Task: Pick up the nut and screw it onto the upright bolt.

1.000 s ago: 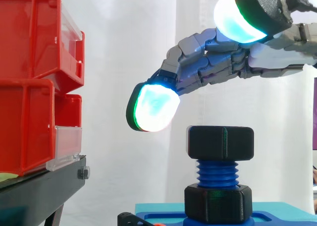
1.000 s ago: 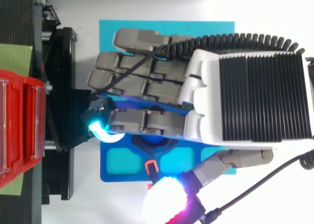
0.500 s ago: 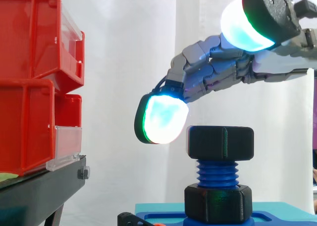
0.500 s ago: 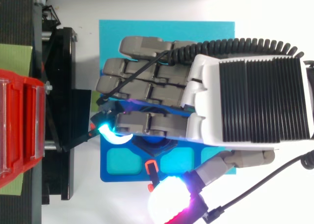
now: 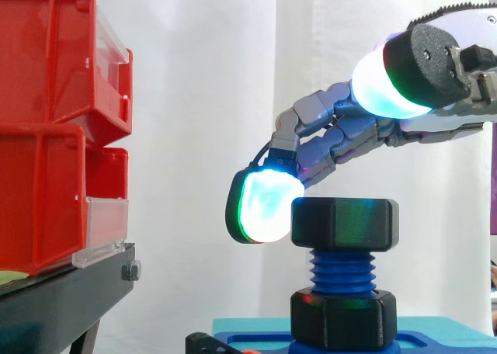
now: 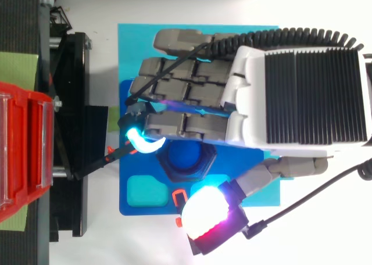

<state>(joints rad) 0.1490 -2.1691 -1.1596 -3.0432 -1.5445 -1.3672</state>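
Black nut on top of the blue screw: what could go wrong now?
The glowing fingertip of the hand sits at one side of the black six-sided nut, with the thumb pad well above. A one-sided push might tilt the nut and jam it on the blue threaded bolt, or slip off.

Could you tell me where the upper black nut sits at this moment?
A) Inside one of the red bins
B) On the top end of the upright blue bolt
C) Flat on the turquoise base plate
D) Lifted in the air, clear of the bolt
B: in the side view the nut sits on the top end of the blue bolt, whose threads show just below it.
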